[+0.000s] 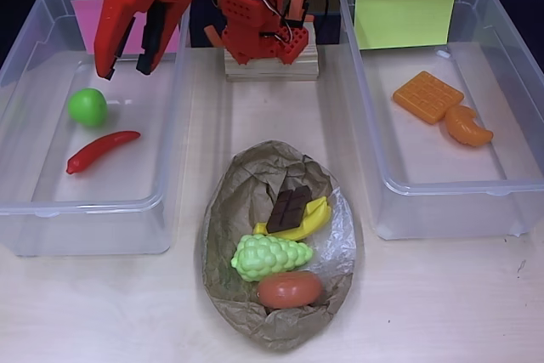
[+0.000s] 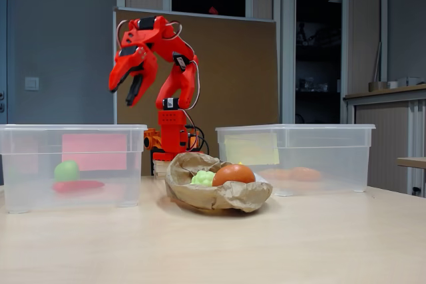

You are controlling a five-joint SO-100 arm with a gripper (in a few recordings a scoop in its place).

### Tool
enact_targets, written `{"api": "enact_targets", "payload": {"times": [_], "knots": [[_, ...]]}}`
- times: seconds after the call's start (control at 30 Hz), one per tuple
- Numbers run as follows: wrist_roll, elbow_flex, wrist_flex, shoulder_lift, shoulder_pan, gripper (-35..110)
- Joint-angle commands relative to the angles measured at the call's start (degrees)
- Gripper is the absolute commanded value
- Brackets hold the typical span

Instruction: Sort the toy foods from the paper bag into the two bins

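- My gripper (image 1: 127,70) sits at the upper left of the overhead view, above the far end of the pink-labelled bin (image 1: 25,31); its two fingers are spread apart with nothing between them.
- In the fixed view my gripper (image 2: 126,94) hangs high above that bin (image 2: 20,164), pointing downward, well clear of its rim.
- Inside this left bin lie the green apple (image 1: 87,106) and, just below it in the overhead view, the red chili (image 1: 100,150), the two close but apart.
- The bin with the yellow-green label (image 1: 510,31) stands at the right of the overhead view; the orange waffle (image 1: 427,96) and the orange croissant (image 1: 468,127) rest in it, just beside each other.
- The paper bag (image 1: 234,235) lies open at lower centre, between the two bins.
- In the bag the dark chocolate square (image 1: 289,208) lies on top of the yellow bananas (image 1: 316,217); the pale-green grapes (image 1: 270,257) sit just below them, and the brown donut (image 1: 289,290) lowest, touching the grapes.
- In the fixed view the donut (image 2: 233,174) and grapes (image 2: 203,178) rise above the crumpled rim of the bag (image 2: 219,197).
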Motion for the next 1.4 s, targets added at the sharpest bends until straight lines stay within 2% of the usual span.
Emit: {"api": "enact_targets", "payload": {"times": [0.0, 0.23, 0.4, 0.57, 0.73, 1.37], "knots": [[-0.4, -5.4, -0.8, -1.1, -7.2, 23], [-0.2, -9.4, -6.9, -16.9, -20.5, 24], [-2.1, -12.6, -9.3, -29.2, -25.3, 24], [-6.6, -15.8, -13.7, -40.3, -30.0, 32], [-7.0, -19.2, -17.1, -49.5, -31.4, 32], [-7.7, -32.2, -17.1, -67.9, -31.5, 28]]}}
